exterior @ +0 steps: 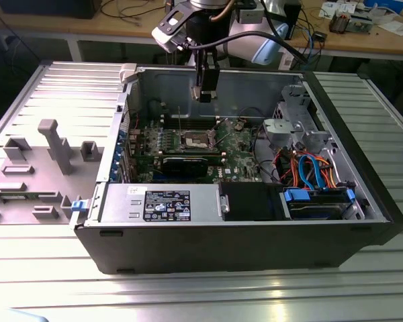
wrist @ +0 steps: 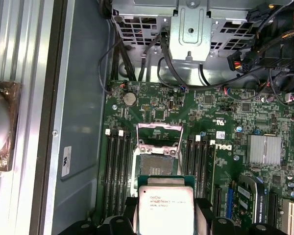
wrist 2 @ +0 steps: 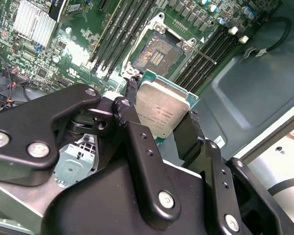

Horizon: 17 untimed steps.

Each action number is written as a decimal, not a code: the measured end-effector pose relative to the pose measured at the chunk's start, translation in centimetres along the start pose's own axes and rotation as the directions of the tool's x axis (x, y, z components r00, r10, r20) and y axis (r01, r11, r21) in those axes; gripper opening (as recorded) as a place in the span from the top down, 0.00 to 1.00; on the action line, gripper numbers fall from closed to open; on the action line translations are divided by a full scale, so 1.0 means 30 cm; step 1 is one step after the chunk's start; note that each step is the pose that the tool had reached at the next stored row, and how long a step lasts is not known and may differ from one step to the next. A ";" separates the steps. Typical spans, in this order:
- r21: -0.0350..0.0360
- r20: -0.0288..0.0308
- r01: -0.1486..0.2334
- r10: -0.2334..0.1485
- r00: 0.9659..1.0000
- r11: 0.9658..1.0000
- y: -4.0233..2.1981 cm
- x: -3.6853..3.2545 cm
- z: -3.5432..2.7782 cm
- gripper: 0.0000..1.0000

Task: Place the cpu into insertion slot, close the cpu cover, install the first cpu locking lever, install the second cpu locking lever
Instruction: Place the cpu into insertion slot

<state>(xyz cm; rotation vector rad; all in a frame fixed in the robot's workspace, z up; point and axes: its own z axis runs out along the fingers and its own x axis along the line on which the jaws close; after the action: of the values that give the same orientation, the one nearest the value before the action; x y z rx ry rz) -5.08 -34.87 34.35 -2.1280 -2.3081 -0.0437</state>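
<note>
While the cpu is gripped by its edges in the clenched tool and held above the open insertion slot, well apart from it, damage to that slot is risked if the cpu is set down skewed or off-centre.

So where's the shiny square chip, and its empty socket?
Silver-topped square cpu (wrist 2: 161,110): second wrist view, middle of its metal top.
Dark-centred square insertion slot (wrist 2: 157,54): second wrist view, its dark centre.
</note>
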 end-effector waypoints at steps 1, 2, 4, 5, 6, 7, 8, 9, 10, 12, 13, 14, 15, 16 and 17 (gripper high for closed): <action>0.000 0.000 0.000 0.000 1.000 1.000 0.000 0.000 0.000 0.45; 0.000 0.000 0.000 0.000 1.000 1.000 0.000 0.000 0.000 0.45; 0.000 0.001 -0.011 0.011 1.000 1.000 0.000 0.000 0.001 0.45; -0.001 0.001 -0.029 0.029 1.000 1.000 0.000 0.000 0.004 0.45; -0.001 0.002 -0.043 0.043 0.999 0.999 0.000 0.000 0.005 0.45; -0.001 0.002 -0.052 0.052 0.999 0.999 0.000 0.000 0.005 0.45; -0.001 0.002 -0.053 0.053 0.999 0.999 0.000 0.000 0.006 0.45; -0.001 0.002 -0.056 0.056 0.998 0.998 0.000 0.000 0.009 0.45; -0.001 0.002 -0.058 0.058 0.998 0.998 -0.001 0.001 0.017 0.45; -0.001 0.002 -0.053 0.053 0.999 0.999 0.000 0.010 0.033 0.45; -0.001 0.002 -0.052 0.052 0.999 0.999 -0.001 0.012 0.038 0.45; -0.001 0.002 -0.051 0.051 0.999 0.999 -0.001 0.015 0.044 0.45; -0.001 0.002 -0.049 0.049 0.999 0.999 -0.003 0.016 0.049 0.45; -0.001 0.002 -0.047 0.047 0.999 0.999 -0.006 0.016 0.059 0.45; -0.001 0.002 -0.046 0.046 0.999 0.999 -0.008 0.016 0.066 0.45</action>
<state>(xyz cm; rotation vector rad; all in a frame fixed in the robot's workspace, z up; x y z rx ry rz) -5.33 -34.38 32.37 -2.1811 -2.2601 -0.0426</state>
